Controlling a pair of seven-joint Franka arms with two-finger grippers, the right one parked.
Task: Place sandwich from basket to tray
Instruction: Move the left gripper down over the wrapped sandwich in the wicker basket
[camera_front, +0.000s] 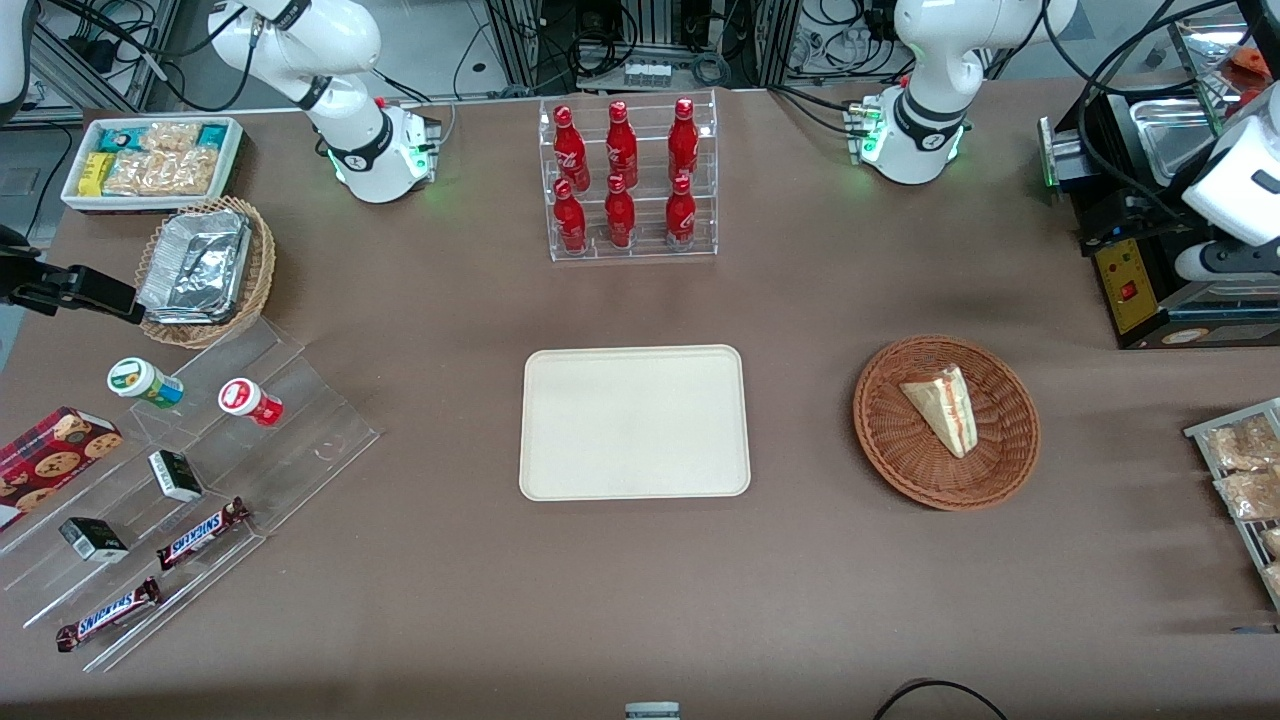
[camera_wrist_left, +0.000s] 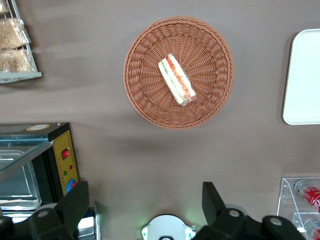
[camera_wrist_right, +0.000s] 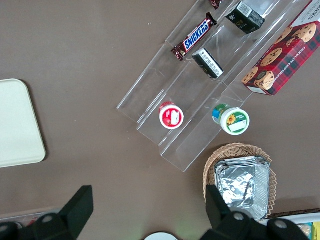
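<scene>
The sandwich (camera_front: 940, 408), a pale wedge with red, orange and green layers on its edge, lies in the round reddish-brown wicker basket (camera_front: 885, 445). The left wrist view looks down on the same sandwich (camera_wrist_left: 176, 80) in the basket (camera_wrist_left: 145, 100). My gripper (camera_wrist_left: 145, 200) hangs high over bare tablecloth, farther from the front camera than the basket and beside the black machine. It is open wide and holds nothing. The cream tray (camera_front: 634, 422) lies flat beside the basket, toward the parked arm's end, with nothing on it. One end of the tray (camera_wrist_left: 305, 85) shows in the left wrist view.
A black machine with a yellow panel (camera_front: 1140, 290) stands at the working arm's end of the table. A wire rack of snack packets (camera_front: 1240, 470) lies nearer the front camera. A clear rack of red bottles (camera_front: 628, 180) stands farther back than the tray.
</scene>
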